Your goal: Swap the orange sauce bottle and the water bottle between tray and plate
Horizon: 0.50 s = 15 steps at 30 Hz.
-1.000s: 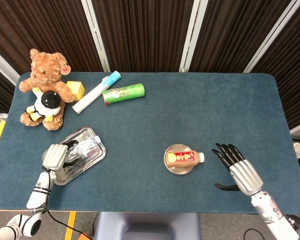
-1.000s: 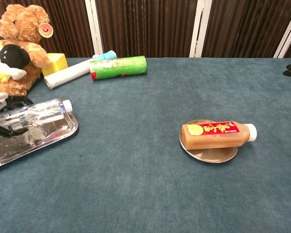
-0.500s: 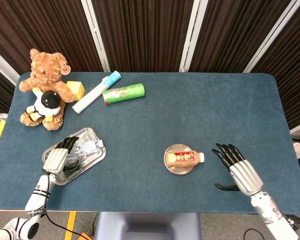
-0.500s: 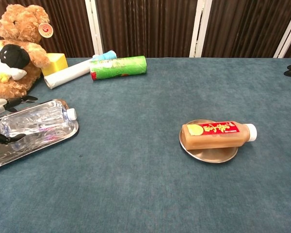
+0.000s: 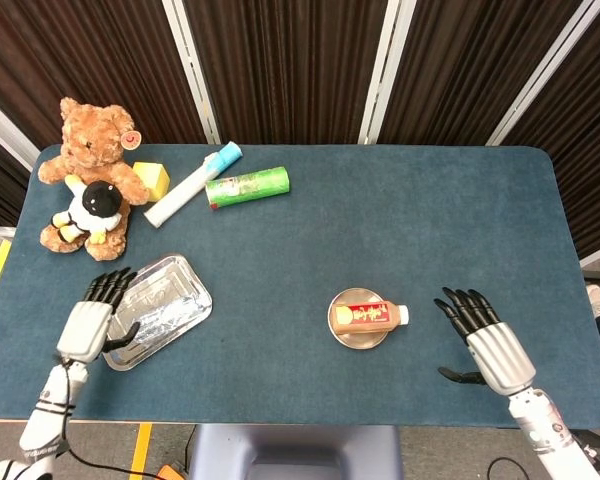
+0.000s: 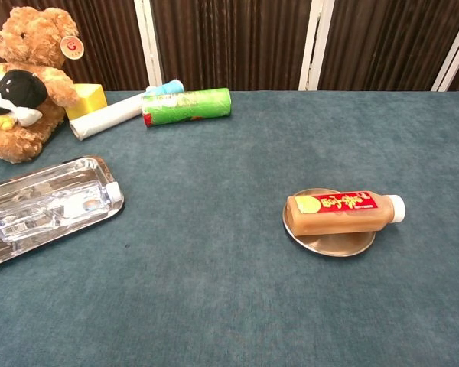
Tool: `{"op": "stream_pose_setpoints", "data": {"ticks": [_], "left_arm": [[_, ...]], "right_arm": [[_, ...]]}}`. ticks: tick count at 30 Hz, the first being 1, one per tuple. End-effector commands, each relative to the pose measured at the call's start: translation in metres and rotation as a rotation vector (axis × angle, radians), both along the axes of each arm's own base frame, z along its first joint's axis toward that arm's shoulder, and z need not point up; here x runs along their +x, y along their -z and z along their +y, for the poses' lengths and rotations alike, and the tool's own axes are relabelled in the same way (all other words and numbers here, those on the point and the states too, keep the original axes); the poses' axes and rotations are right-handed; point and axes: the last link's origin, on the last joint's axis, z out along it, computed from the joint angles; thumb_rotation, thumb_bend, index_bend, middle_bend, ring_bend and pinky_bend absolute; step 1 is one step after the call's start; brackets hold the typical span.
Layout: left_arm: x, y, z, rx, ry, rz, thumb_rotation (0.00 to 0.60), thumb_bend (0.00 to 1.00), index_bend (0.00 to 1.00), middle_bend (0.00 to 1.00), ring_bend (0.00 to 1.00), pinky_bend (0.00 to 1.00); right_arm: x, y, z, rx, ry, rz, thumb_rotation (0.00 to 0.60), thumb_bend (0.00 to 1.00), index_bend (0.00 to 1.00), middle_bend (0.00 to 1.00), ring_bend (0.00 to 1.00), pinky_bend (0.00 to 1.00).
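Note:
The clear water bottle (image 6: 50, 211) lies on its side in the silver tray (image 6: 30, 182) at the left; in the head view the water bottle (image 5: 165, 305) blends into the tray (image 5: 130, 355). The orange sauce bottle (image 6: 343, 211) with a red label lies on the small round plate (image 6: 333, 245), also seen as the sauce bottle (image 5: 367, 316) on the plate (image 5: 356, 341). My left hand (image 5: 90, 321) hovers just left of the tray, fingers spread, holding nothing. My right hand (image 5: 488, 343) is open to the right of the plate. Only fingertips of both hands show in the chest view.
At the back left sit a brown teddy bear (image 5: 90, 140) with a black-and-white plush (image 5: 92, 208), a yellow block (image 5: 153, 180), a white roll (image 5: 188, 187) and a green can (image 5: 247, 186) lying down. The blue table's front edge (image 5: 300, 422) runs close to both hands.
My left hand let go of the water bottle and drew back left, off the tray. The bottle settled flat in the tray. My right hand shifted slightly right and nearer.

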Motion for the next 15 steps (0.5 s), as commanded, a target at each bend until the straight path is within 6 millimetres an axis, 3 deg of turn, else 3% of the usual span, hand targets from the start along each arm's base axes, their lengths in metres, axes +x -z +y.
{"op": "stream_pose_setpoints", "data": {"ticks": [1,5,15], "left_arm": [[-0.002,-0.03,-0.044,0.093,0.027,-0.007,0.6,0.37,0.0,0.0,0.0,0.03],[-0.011,-0.043,-0.064,0.104,-0.021,0.074,0.6,0.38,0.0,0.0,0.0,0.02],[-0.011,-0.045,-0.061,-0.002,-0.114,0.122,0.6,0.39,0.0,0.0,0.0,0.02]], "right_arm": [[-0.008,-0.011,0.01,-0.083,0.061,0.077,0.6,0.12,0.0,0.0,0.0,0.0],[-0.016,-0.025,0.019,-0.161,0.133,0.13,0.6,0.12,0.0,0.0,0.0,0.0],[-0.014,-0.025,0.023,-0.15,0.125,0.162,0.6,0.12,0.0,0.0,0.0,0.0]]}}
